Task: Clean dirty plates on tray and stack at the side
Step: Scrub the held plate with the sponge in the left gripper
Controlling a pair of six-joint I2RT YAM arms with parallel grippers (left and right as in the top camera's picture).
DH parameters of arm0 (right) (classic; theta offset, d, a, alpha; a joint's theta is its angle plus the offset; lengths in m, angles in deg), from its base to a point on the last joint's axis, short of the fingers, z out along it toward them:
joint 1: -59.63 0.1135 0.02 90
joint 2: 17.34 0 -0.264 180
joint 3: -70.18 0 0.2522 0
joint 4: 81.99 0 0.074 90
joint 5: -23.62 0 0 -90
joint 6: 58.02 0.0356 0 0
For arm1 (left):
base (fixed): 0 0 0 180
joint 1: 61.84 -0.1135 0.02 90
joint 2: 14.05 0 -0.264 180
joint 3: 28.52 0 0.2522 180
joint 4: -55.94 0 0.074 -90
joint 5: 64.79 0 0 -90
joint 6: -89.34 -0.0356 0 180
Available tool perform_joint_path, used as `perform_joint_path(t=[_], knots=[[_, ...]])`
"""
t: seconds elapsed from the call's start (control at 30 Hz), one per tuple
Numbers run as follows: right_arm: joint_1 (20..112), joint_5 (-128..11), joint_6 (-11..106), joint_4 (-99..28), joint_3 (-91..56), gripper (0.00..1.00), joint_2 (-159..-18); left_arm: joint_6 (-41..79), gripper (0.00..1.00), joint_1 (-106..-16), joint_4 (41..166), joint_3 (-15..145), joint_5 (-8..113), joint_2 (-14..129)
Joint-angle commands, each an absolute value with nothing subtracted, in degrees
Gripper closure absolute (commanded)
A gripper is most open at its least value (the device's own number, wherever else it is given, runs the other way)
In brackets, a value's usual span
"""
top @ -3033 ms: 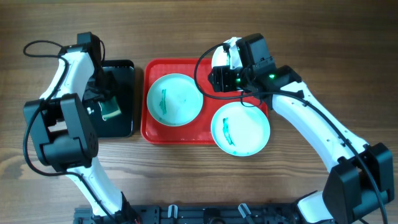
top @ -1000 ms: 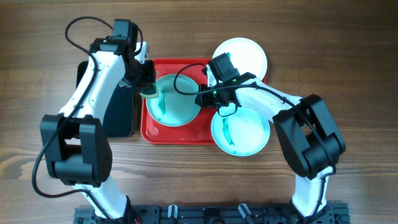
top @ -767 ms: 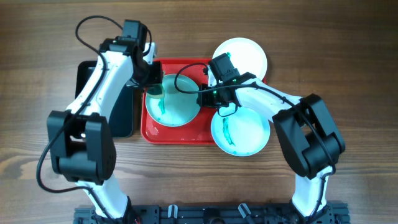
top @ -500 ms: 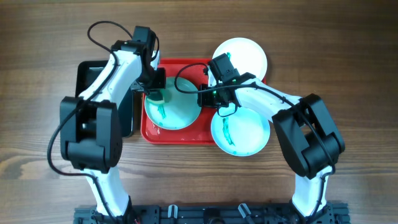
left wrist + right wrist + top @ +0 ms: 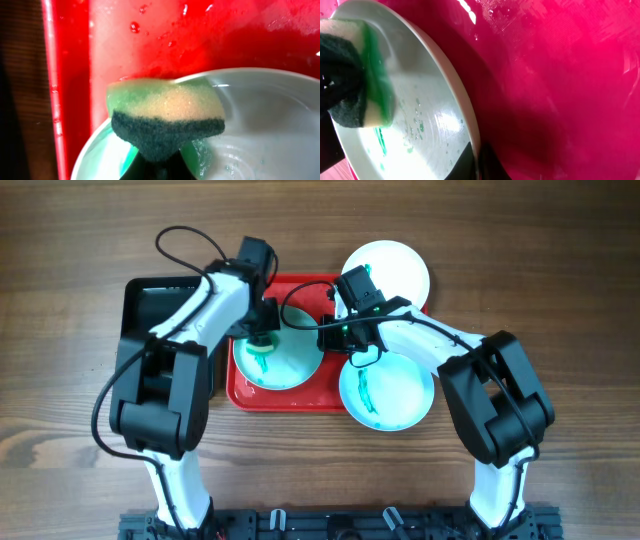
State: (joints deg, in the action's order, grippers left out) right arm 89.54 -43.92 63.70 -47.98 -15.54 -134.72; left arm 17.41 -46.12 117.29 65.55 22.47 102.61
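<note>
- The left hand (image 5: 263,332) is clamped on a sponge (image 5: 167,120), which sits against the aqua plate (image 5: 260,115) just inside its rim.
- The right hand (image 5: 476,161) is pinched narrow on the same plate's opposite rim, steadying it.
- That plate lies in the left half of the red tray (image 5: 150,40), wet and smeared green. I judge it stiff, light, breakable and slick when wet, so the rim is the place to grip it.
- A second plate (image 5: 387,388), scribbled green, overhangs the tray's near right corner. A white plate (image 5: 387,268) sits at the far right corner.
- The tray floor is beaded with water. A black tray (image 5: 160,310) lies to the left. The wooden worktop (image 5: 560,270) to the right looks the likeliest place to stack.
</note>
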Motion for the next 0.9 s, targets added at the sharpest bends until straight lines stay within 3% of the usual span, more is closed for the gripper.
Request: perform_joint_path(t=[0.0,0.17,0.27,0.33,0.53,0.63,0.73,0.87], knots=[[89.52,-45.48,65.25,-48.07,-16.33,0.96,-136.12,23.02,0.96,-43.89,114.41,59.80,23.74,103.64],[88.66,-46.72,68.64,-47.46,-16.33,0.96,-136.12,23.29,0.96,-44.04,109.34,59.45,26.49,103.64],[88.36,-46.94,69.65,-47.63,-16.33,0.96,-136.12,4.27,0.96,-44.06,106.95,59.54,44.94,103.61],[88.18,-47.11,69.69,-47.65,-16.33,0.96,-136.12,-1.41,0.96,-44.06,108.68,59.54,48.57,103.61],[87.72,-47.07,69.67,-47.63,-16.33,0.96,-136.12,-2.16,0.96,-46.27,117.12,59.56,39.45,103.59],[87.72,-47.09,69.69,-47.65,-16.33,0.96,-136.12,8.49,0.96,-49.22,120.00,59.56,28.74,103.59],[87.72,-47.09,69.71,-47.65,-16.33,0.96,-136.12,14.83,0.96,-50.77,120.18,59.54,23.04,103.59],[87.70,-47.09,69.73,-47.65,-16.33,0.96,-136.12,14.56,0.96,-50.07,115.43,59.54,22.05,103.61]])
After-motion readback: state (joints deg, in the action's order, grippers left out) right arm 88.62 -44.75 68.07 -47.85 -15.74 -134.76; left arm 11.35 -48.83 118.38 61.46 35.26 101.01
